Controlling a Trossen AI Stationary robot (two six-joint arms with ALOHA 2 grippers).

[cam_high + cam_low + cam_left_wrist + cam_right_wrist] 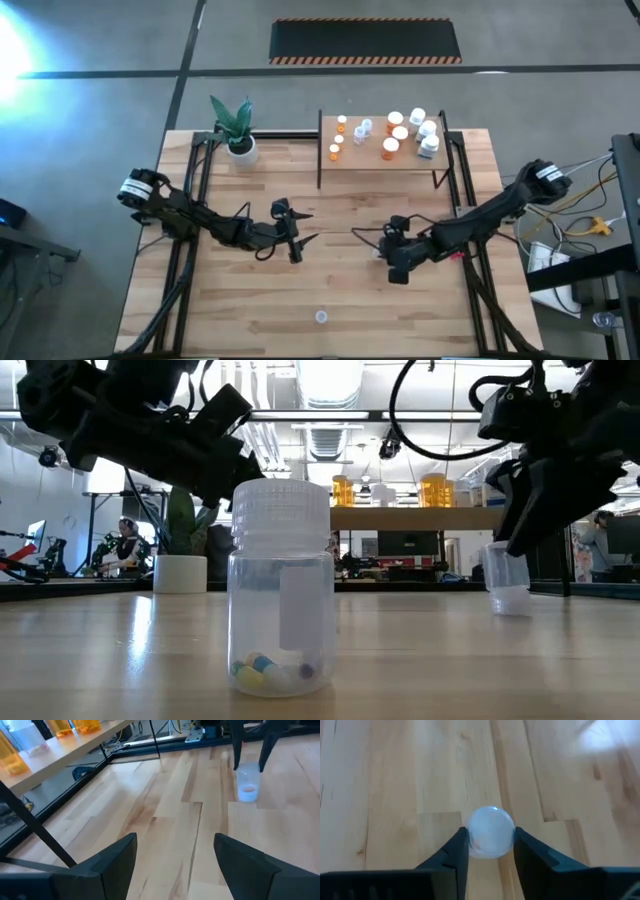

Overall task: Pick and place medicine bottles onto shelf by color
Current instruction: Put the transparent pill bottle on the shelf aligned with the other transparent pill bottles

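Right pincer [383,250]: low over the wooden counter [250,310], right of centre, its two dark fingers [451,851] set narrowly apart around a small clear bottle [490,831]. In the right wrist view the white cap sits between the fingertips, which lie just beside or against its sides; actual contact cannot be told. The same bottle shows in the low view standing on the counter, below that arm. Left pincer [300,229]: at the counter's middle, well apart from the right pincer, fingers spread wide with nothing between them; in the left wrist view bare planks lie beneath and the clear bottle stands ahead of it. Second clear bottle [321,317]: standing alone near the counter's front edge, well apart from both pincers and roughly midway between them; in the low view it holds a few coloured pills at the bottom. Shelf [350,160]: light-wood board with thin black posts at the counter's far side, beyond both pincers. Medicine bottles [400,133] on the shelf: orange ones grouped toward its left and centre, clear ones between them, white ones toward its right. Potted plant [238,132]: white pot, green leaves, far side of the counter beyond the left pincer, just left of the shelf.
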